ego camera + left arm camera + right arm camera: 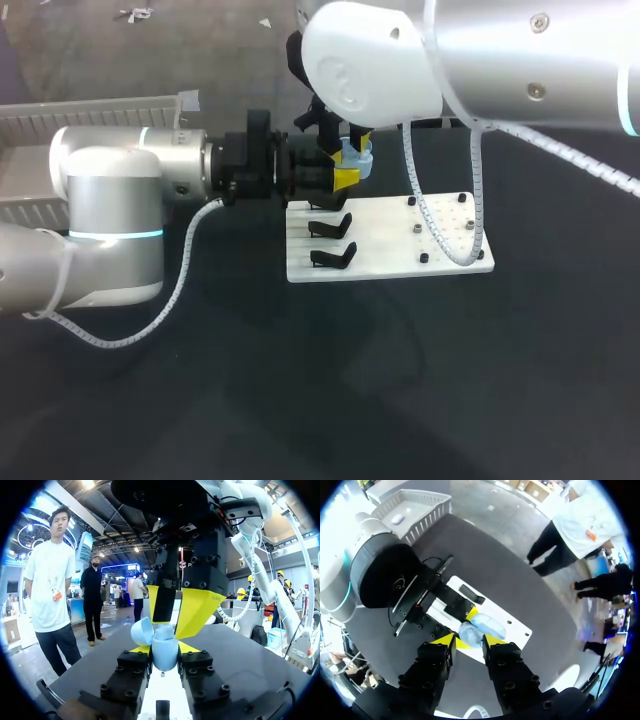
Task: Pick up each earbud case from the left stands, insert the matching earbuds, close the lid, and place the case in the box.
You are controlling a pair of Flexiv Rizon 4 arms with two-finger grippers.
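Observation:
A light blue earbud case (165, 652) with its lid (142, 630) swung open is held above the white stand board (390, 240). My left gripper (164, 649) is shut on the case body from both sides. In the head view the same case (357, 160) shows at the left gripper (345, 175). My right gripper (470, 641) comes down from above, its yellow fingers (196, 609) open and standing over the open case (487, 625). Two black stands (332, 226) on the board's left side are bare.
A white slatted basket (90, 110) stands at the far left of the table, with a small white case (396, 518) inside it. Small black pegs (424, 258) dot the board's right half. Dark tabletop (400, 380) lies in front of the board.

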